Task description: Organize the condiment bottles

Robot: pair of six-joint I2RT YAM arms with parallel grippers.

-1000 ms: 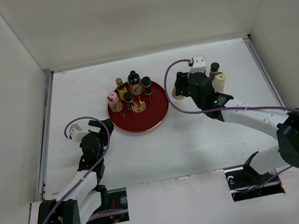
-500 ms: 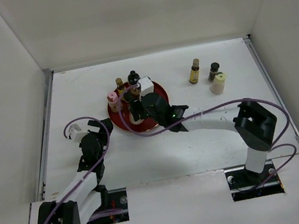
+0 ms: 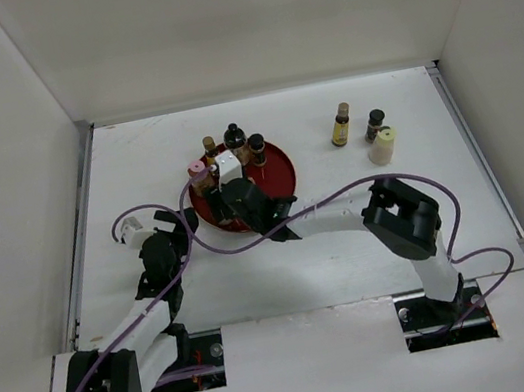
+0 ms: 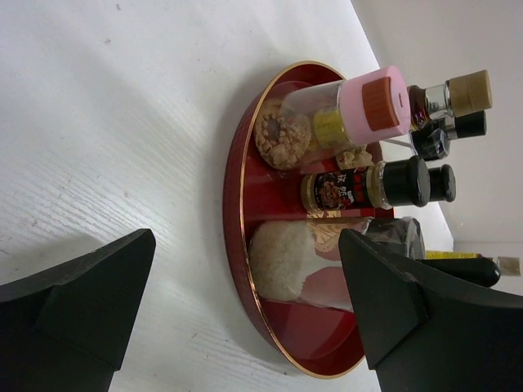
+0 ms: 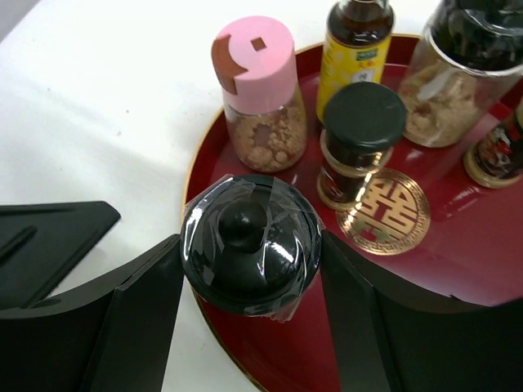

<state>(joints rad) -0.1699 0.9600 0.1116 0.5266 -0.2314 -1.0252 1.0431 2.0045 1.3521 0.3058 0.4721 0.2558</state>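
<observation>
My right gripper (image 5: 251,245) is shut on a jar of pale granules with a taped black knob lid (image 5: 249,237), at the near-left rim of the red tray (image 5: 458,269). The jar's base is at or just above the tray floor in the left wrist view (image 4: 286,261). On the tray stand a pink-capped jar (image 5: 257,90), a small black-capped jar (image 5: 357,143), an amber yellow-label bottle (image 5: 353,49) and a larger dark-lidded jar (image 5: 458,73). My left gripper (image 3: 171,227) is open and empty above the table left of the tray.
Three bottles stand on the table at the back right: an amber one (image 3: 340,125), a dark-capped one (image 3: 375,123) and a pale yellow-capped one (image 3: 384,146). White walls enclose the table on three sides. The right arm stretches across the table's middle.
My right arm has swung from the back-right bottles leftward to the tray, carrying the black-lidded jar, and now holds it at the tray's near-left edge. The left arm has not moved.
</observation>
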